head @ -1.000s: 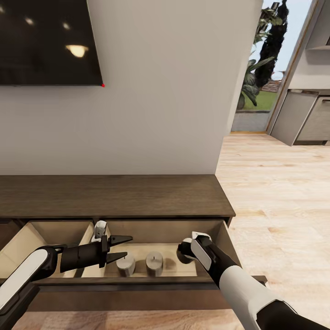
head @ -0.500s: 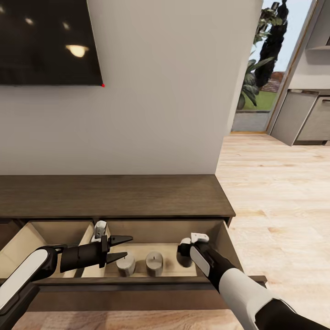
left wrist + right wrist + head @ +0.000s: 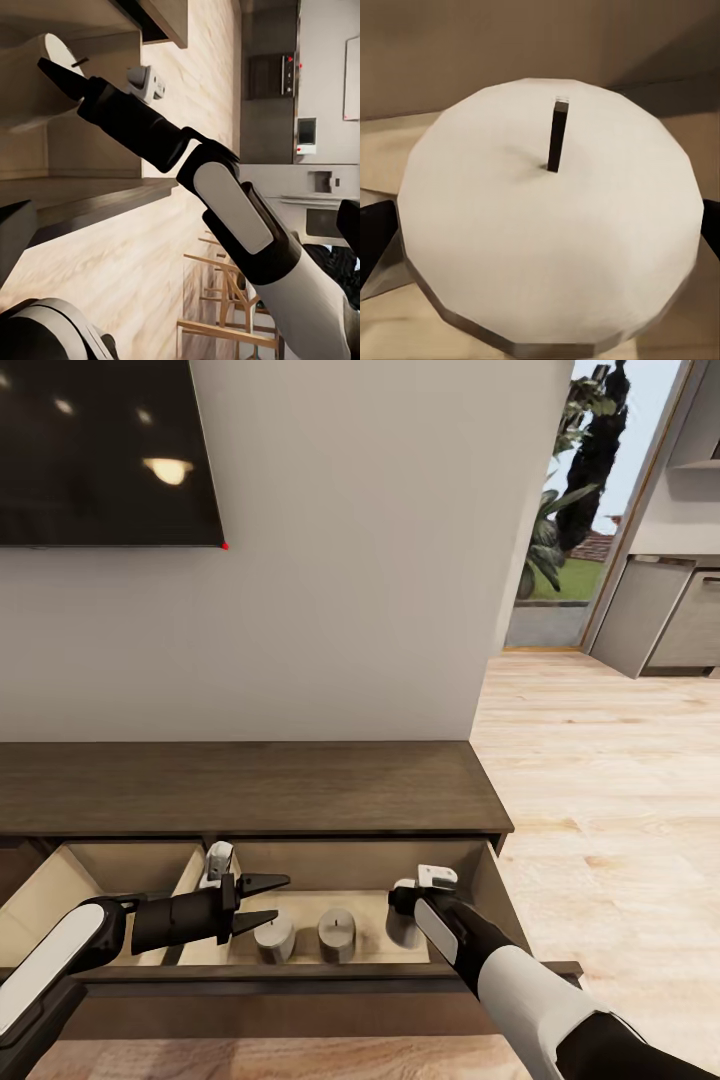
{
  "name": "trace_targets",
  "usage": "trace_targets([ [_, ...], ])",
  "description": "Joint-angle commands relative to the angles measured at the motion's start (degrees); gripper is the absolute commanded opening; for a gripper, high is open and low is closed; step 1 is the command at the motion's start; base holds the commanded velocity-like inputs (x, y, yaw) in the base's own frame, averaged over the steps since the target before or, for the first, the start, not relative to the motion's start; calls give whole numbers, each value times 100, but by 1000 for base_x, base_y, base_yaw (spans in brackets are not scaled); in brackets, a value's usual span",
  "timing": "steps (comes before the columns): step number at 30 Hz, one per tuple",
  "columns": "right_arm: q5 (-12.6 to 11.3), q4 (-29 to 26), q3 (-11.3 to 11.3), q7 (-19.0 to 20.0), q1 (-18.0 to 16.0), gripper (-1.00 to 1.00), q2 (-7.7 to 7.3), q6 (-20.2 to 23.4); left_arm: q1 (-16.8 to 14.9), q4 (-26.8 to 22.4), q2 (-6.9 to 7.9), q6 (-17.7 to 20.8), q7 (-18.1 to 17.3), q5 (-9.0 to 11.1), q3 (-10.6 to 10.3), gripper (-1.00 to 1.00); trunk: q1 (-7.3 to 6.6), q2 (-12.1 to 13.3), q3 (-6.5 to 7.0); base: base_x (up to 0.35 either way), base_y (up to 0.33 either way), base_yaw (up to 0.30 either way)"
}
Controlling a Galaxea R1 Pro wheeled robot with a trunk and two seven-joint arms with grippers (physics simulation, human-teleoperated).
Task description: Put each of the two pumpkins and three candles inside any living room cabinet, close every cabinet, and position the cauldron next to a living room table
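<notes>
The long dark-brown cabinet (image 3: 250,785) stands against the wall with its right drawer (image 3: 497,890) pulled out. Two grey-white candles (image 3: 273,937) (image 3: 337,933) stand side by side on the drawer floor. My right gripper (image 3: 402,920) points down into the drawer, shut on a third candle (image 3: 547,225) whose base is at the drawer floor; a finger (image 3: 375,240) touches each side. In the left wrist view that candle (image 3: 56,56) sits at the tip of my right arm. My left gripper (image 3: 268,900) hovers open over the drawer, just left of the two candles, holding nothing.
The drawer to the left (image 3: 60,890) is also pulled out. A dark TV (image 3: 100,450) hangs on the wall above the cabinet. Wooden floor (image 3: 600,810) stretches to the right towards grey kitchen units (image 3: 660,620) and a glass door.
My right gripper has sunk a little deeper into the drawer with the candle, most of it in the first half second. The left arm and both standing candles have stayed put.
</notes>
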Motion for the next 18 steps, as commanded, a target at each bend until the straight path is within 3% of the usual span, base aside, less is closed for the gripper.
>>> trace_targets([
  [1, -60, -10, 48, -52, -4, 100, -5, 8, -4, -4, 4, 5, 58, 62, -5, 100, -1, -2, -5, 0, 0, 0],
  [11, -43, -15, 59, -53, -4, 100, -5, -54, -3, -4, 3, 5, 58, 62, -5, 100, -1, -2, -5, 0, 0, 0],
  [14, -43, -8, 65, -56, -4, 100, -5, -476, -3, -4, 5, 5, 58, 62, -5, 100, -1, -2, -5, 0, 0, 0],
  [18, -22, 198, 66, -61, -4, 100, -5, -689, -4, -4, 4, 5, 58, 62, -5, 100, -1, -2, -5, 0, 0, 0],
])
